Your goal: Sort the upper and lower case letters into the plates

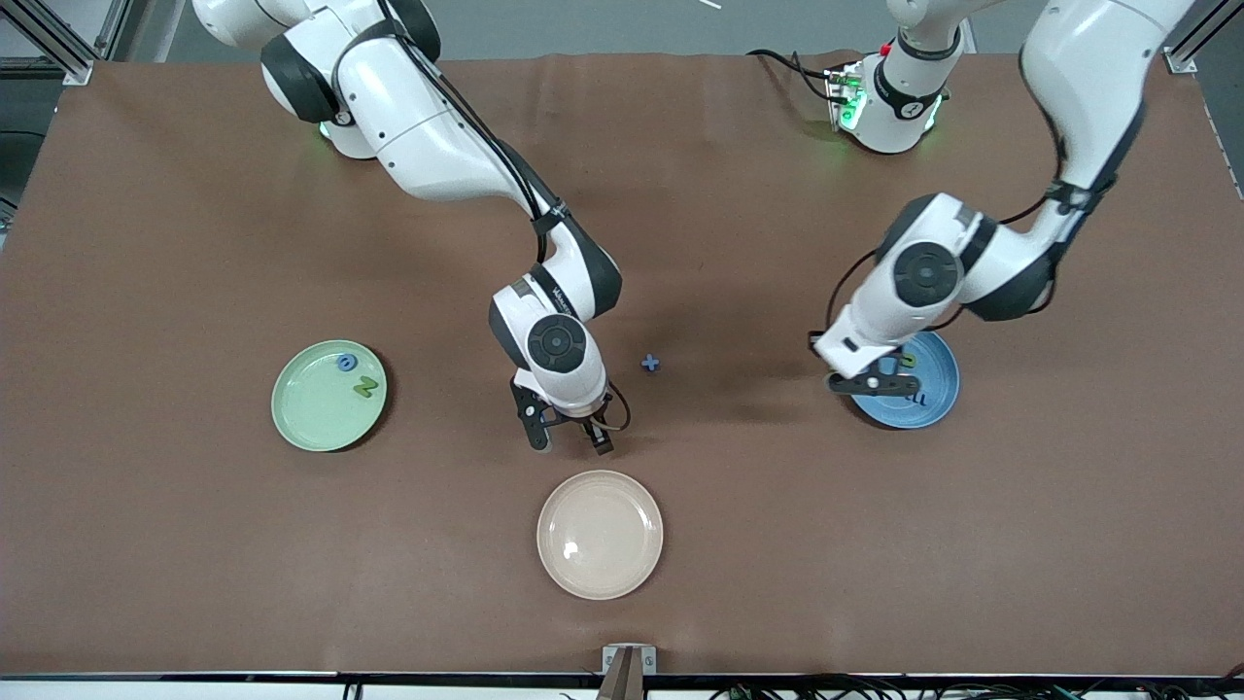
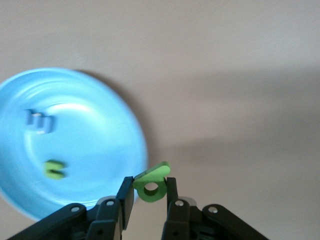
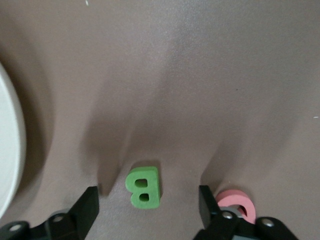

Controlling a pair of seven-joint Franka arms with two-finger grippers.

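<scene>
My right gripper [image 1: 569,442] is open and low over the table, between the blue cross-shaped letter [image 1: 650,364] and the cream plate. In the right wrist view a green B [image 3: 144,186] lies flat between its fingers [image 3: 148,196], and a pinkish-red letter [image 3: 237,202] lies just outside one finger. My left gripper [image 1: 875,382] is shut on a green letter with a round hole [image 2: 151,184] and holds it over the rim of the blue plate [image 1: 938,384]. That plate [image 2: 100,115] holds a blue letter [image 2: 39,121] and an olive letter [image 2: 54,169]. The mint plate [image 1: 311,408] holds a blue o [image 1: 346,363] and a green letter [image 1: 365,386].
A cream-beige plate [image 1: 600,534] lies empty near the front edge of the table, just nearer the camera than my right gripper; its rim shows in the right wrist view [image 3: 7,150]. The brown mat [image 1: 194,243] covers the whole table.
</scene>
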